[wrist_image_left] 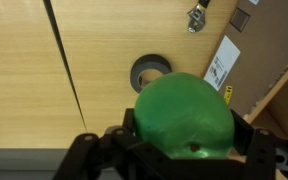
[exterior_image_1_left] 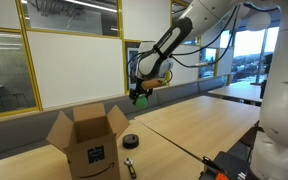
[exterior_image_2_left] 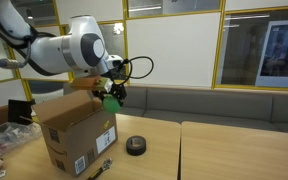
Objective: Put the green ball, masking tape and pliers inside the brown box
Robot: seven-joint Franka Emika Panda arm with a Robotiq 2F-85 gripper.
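My gripper (wrist_image_left: 184, 140) is shut on the green ball (wrist_image_left: 184, 112), which fills the lower middle of the wrist view. In both exterior views the ball (exterior_image_1_left: 140, 98) (exterior_image_2_left: 111, 100) hangs in the air beside the brown box (exterior_image_1_left: 89, 140) (exterior_image_2_left: 74, 135), near its open flaps. The masking tape (wrist_image_left: 150, 70) (exterior_image_1_left: 130, 141) (exterior_image_2_left: 136, 146), a dark flat roll, lies on the wooden table below. The pliers lie on the table by the box's labelled side.
A wooden table (exterior_image_1_left: 184, 125) with a seam carries everything. Dark and red equipment (exterior_image_1_left: 229, 165) sits at one table edge; clutter (exterior_image_2_left: 9, 125) lies beside the box. Glass partitions and a bench (exterior_image_2_left: 204, 100) stand behind.
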